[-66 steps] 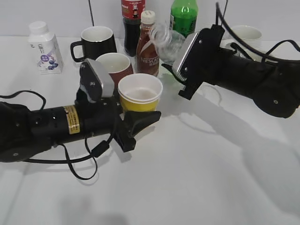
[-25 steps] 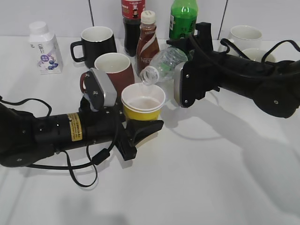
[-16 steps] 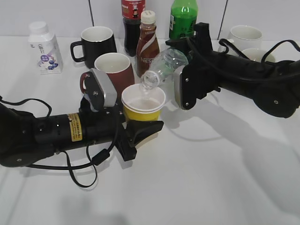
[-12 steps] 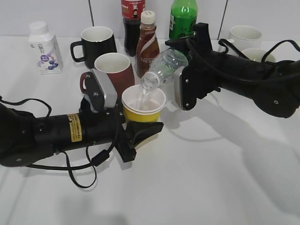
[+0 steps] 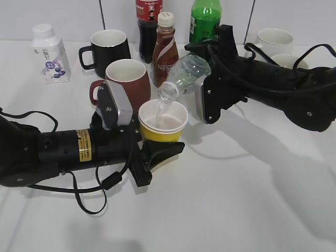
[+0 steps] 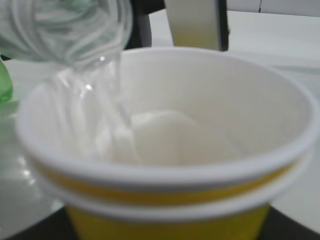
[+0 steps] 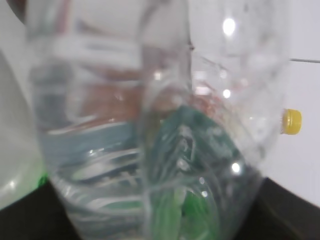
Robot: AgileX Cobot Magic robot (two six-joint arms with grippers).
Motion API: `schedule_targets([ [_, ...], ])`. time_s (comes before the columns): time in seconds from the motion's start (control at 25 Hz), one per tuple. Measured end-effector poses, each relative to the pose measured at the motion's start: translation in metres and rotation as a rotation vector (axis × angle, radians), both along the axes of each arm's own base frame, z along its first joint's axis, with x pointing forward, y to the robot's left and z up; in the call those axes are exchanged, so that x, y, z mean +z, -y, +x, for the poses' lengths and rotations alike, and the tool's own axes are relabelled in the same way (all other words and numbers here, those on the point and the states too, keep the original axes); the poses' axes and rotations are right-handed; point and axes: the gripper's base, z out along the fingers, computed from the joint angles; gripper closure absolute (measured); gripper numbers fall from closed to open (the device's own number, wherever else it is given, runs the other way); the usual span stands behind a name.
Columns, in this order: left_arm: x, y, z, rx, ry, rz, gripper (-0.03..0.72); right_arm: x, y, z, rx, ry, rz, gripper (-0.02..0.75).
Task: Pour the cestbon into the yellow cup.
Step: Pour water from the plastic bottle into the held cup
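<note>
R hand [image 5: 197, 79] grips tilted cestbon [image 5: 184, 73], mouth over yellow cup [image 5: 163, 122] rim, L hand [image 5: 157, 149] gripping cup.

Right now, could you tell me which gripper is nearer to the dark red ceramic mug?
Left. The left gripper holds the yellow paper cup beside the mug; the right gripper, holding the clear bottle, sits farther off.
</note>
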Motion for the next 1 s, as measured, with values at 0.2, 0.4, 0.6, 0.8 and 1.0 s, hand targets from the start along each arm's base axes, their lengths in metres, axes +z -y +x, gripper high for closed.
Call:
schedule_targets([
  [0.2,-0.0003,0.0005,-0.0014,-0.018,0.004,0.005,0.309,0.0003,0.0,0.0,0.003,0.015,-0.012,0.261],
  [0.4,-0.0003,0.0006,-0.0017,-0.022,0.005,0.005,0.31,0.0004,-0.0001,0.0,0.004,0.021,-0.017,0.261],
  [0.6,-0.0003,0.0006,-0.0017,-0.022,0.005,0.005,0.31,0.0004,-0.0001,0.0,0.005,0.023,-0.018,0.261],
  [0.8,-0.0003,0.0006,-0.0017,-0.022,0.005,0.005,0.31,0.0007,-0.0001,0.0,0.006,0.027,-0.018,0.261],
  [1.0,-0.0003,0.0005,-0.0017,-0.021,0.005,0.005,0.31,0.0007,-0.0001,0.0,0.006,0.028,-0.02,0.261],
])
